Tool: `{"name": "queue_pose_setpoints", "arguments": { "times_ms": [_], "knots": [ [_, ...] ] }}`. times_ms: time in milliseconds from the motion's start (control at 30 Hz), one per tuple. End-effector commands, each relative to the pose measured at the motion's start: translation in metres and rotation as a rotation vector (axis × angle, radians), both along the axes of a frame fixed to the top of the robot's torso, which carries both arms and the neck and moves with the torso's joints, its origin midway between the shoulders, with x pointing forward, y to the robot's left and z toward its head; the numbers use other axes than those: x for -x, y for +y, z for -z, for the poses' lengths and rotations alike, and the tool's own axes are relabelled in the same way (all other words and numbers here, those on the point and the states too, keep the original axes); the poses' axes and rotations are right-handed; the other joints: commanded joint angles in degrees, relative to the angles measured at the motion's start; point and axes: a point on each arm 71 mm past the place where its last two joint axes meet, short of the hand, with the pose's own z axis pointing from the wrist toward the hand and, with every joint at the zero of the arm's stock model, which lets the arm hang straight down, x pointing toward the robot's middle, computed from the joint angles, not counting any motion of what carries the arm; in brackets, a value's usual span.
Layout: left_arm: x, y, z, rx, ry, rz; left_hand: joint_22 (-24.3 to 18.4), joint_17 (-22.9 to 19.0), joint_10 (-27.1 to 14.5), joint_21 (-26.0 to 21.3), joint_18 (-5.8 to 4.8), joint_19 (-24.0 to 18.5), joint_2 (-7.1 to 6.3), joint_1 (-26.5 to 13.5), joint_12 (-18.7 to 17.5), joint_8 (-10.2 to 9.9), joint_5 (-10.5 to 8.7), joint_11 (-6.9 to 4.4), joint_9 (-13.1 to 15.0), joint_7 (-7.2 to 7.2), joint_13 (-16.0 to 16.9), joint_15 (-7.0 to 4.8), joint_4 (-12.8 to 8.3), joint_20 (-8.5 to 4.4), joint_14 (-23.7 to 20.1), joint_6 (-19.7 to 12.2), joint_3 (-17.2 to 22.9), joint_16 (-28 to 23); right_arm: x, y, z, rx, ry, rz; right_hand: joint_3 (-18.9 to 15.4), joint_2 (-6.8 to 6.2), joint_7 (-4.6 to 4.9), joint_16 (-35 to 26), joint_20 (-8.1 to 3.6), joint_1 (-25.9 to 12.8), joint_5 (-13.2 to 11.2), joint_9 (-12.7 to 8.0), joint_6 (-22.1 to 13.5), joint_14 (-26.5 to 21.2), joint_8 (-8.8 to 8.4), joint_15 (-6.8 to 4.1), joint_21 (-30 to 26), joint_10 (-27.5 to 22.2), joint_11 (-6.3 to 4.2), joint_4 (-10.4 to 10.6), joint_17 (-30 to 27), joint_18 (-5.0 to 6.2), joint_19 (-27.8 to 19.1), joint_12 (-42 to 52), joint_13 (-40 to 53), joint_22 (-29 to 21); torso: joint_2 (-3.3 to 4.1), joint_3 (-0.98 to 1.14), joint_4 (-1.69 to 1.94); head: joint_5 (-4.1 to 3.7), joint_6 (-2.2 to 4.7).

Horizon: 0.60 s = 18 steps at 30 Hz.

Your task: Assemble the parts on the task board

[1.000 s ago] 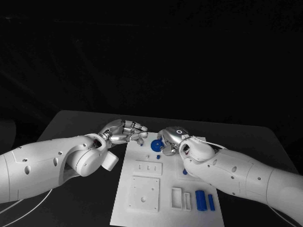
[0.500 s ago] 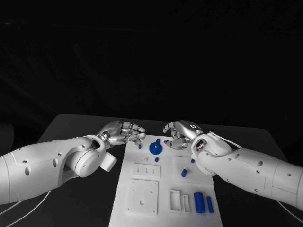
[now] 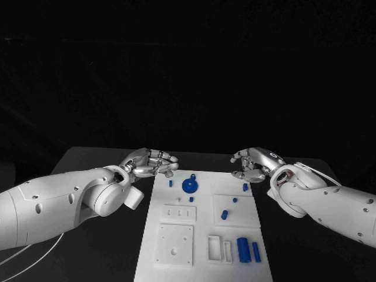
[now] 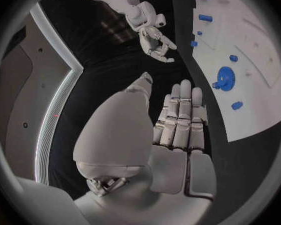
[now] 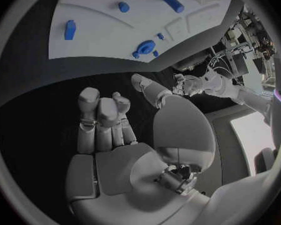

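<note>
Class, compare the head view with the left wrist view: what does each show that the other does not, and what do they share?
Head view: the left arm seen from above, and the pair of long blue parts at the near end of the task board. Left wrist view: the palm of the left hand, holding nothing. Both: the right hand, the board, and the round blue part.

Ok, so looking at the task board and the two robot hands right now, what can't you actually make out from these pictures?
- Near end of the task board: cut off by the head view's bottom edge.
- Small blue parts such as the peg: too small in the head view to tell whether they stand in holes or lie loose.
- Left robot hand: fingers curled, inside of the grasp hidden in the head view.
- Right robot hand: likewise, turned away.
</note>
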Motion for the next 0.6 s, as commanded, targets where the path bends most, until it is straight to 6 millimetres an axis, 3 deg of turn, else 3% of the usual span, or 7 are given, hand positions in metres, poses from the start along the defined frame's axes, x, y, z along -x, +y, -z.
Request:
{"name": "queue_pose_setpoints", "arguments": {
  "times_ms": [33,367,600],
  "knots": [
    [0.0,-0.001,0.002,0.01,-0.008,0.007,-0.09,0.11,-0.02,-0.3,0.9,0.07,0.17,0.22,-0.23,-0.23,-0.23,0.1,-0.1,1.22,0.0,0.13,0.04,-0.12,0.3,0.27,-0.31,-0.29,0.001,-0.009,0.002,-0.032,0.027,-0.024,-0.5,0.56,-0.09,-0.36,-0.06,0.04,0.39,-0.02,0.27,-0.49,0.21,0.08,-0.22,-0.41,-0.13,-0.2,0.05,3.03,-0.54,0.16,-0.1,0.41,-0.28,0.5,-0.44,0.07,-0.06],
    [0.001,0.0,0.006,0.009,0.0,0.007,-0.09,0.18,0.07,-0.31,0.91,0.06,0.1,0.47,-0.29,-0.24,-0.22,0.1,-0.1,1.21,0.03,0.12,-0.04,-0.12,0.33,0.31,-0.36,-0.34,-0.001,-0.031,0.011,-0.024,0.044,0.019,-0.77,0.61,-0.09,-0.4,-0.05,0.03,0.37,-0.03,0.28,-0.5,0.23,0.08,-0.25,-0.46,-0.13,-0.42,0.05,3.03,-0.6,0.16,-0.12,0.42,-0.38,1.08,-0.83,-0.29,-0.15],
    [0.001,0.0,0.007,0.009,0.003,0.008,-0.09,0.2,0.15,-0.31,0.9,0.07,0.09,0.52,-0.28,-0.23,-0.23,0.09,-0.1,1.21,0.05,0.12,-0.03,-0.12,0.35,0.34,-0.39,-0.35,-0.001,-0.039,0.02,-0.026,0.061,0.028,-0.98,0.59,-0.09,-0.44,-0.03,-0.02,0.34,-0.05,0.29,-0.52,0.24,0.08,-0.29,-0.54,-0.13,-0.55,0.05,3.03,-0.67,0.13,-0.14,0.42,-0.38,0.91,-0.76,-0.35,-0.22]
  ]
}}
